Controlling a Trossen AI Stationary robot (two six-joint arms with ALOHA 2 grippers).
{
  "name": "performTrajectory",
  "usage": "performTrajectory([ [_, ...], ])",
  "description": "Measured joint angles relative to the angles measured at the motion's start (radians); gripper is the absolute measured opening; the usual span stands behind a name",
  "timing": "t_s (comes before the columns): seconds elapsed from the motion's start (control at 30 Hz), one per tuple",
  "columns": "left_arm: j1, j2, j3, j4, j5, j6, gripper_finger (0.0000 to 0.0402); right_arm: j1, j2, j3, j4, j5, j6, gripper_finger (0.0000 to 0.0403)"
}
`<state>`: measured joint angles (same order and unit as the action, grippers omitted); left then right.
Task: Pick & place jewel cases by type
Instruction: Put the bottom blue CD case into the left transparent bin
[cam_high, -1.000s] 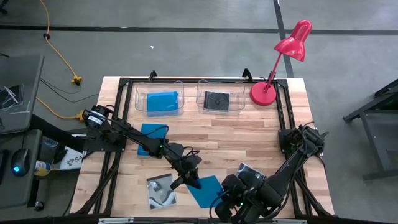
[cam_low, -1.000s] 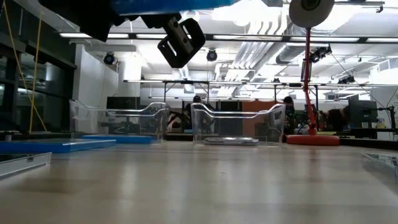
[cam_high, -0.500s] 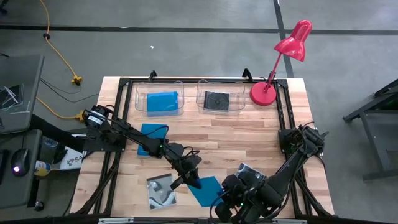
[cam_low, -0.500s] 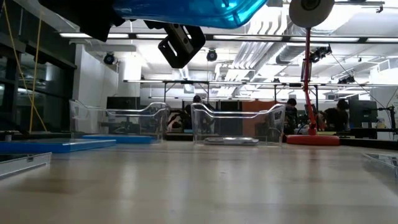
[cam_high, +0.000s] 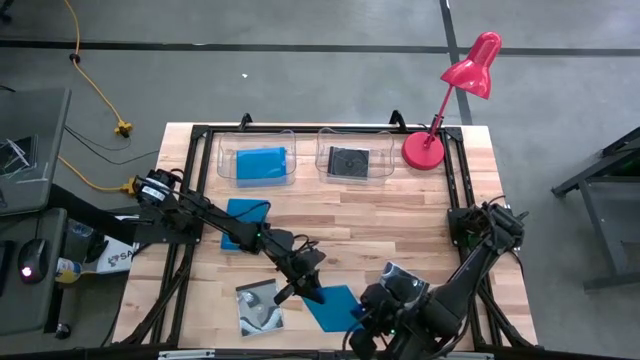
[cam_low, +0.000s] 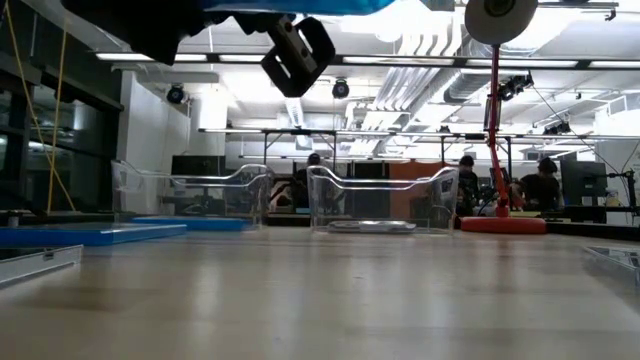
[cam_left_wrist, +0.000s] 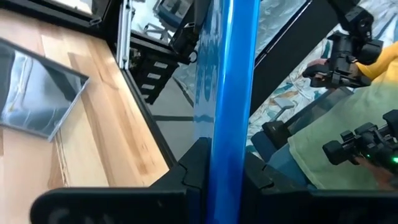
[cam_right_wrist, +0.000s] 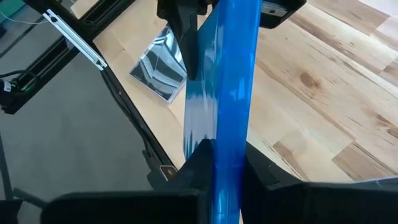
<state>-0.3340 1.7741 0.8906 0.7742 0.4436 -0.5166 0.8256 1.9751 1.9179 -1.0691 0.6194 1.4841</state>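
A bright blue jewel case (cam_high: 333, 303) hangs in the air near the table's near edge, held by both grippers. My left gripper (cam_high: 305, 291) is shut on its left end and my right gripper (cam_high: 360, 316) on its right end. In the low view the case (cam_low: 300, 4) sits at the picture's top, above the left gripper (cam_low: 298, 50). A second blue case (cam_high: 240, 222) lies flat on the table. A third blue case (cam_high: 262, 162) lies in the left tub and a black case (cam_high: 349, 162) in the right tub. A silvery swirl case (cam_high: 258, 305) lies flat by the near edge. My left gripper pinches the blue case's left end (cam_left_wrist: 225, 155) between its two fingers (cam_left_wrist: 193, 167), coming level from the table's left. The case stands edge-on in the gap and is lifted clear of the table. My right gripper pinches the opposite end (cam_right_wrist: 227, 152) between its fingers (cam_right_wrist: 199, 158), coming from the table's right and near side. The case runs on from there to the left gripper (cam_right_wrist: 186, 18), clear of the wood.
Two clear tubs (cam_high: 256, 158) (cam_high: 352, 157) stand along the far edge, with a red desk lamp (cam_high: 424, 150) to their right. Another silvery case (cam_high: 400, 274) shows by the right arm. A black frame (cam_high: 190, 180) edges the table. People sit in the room beyond.
The blue case, held by both grippers, has rocked: half a second ago its underside showed in the low view, and now only its edge shows at the picture's top. The left gripper has risen slightly. The right arm has shifted a little toward the table's near edge.
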Motion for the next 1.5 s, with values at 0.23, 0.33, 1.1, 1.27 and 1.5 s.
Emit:
performTrajectory([
  [0.23, 0.000, 0.002, -0.001, 0.054, 0.015, 0.017, 0.0045, 0.006, -0.001, 0.001, 0.001, -0.017, -0.005, 0.0024],
  [0.33, 0.001, 0.002, -0.001, 0.072, 0.015, 0.030, 0.0073, 0.008, -0.001, 0.001, -0.001, -0.025, -0.012, 0.0024],
  [1.1, 0.135, -0.084, 0.001, 0.238, -0.083, 0.074, 0.0248, 0.031, 0.002, -0.003, -0.003, -0.074, 0.000, 0.0023],
  [1.27, 0.202, -0.207, 0.001, 0.262, -0.100, 0.102, 0.0248, 0.040, 0.002, -0.003, -0.002, -0.041, 0.002, 0.0023],
  [1.5, 0.253, -0.417, 0.001, 0.240, -0.121, 0.198, 0.0248, 0.040, 0.002, -0.003, -0.003, -0.023, -0.008, 0.0023],
])
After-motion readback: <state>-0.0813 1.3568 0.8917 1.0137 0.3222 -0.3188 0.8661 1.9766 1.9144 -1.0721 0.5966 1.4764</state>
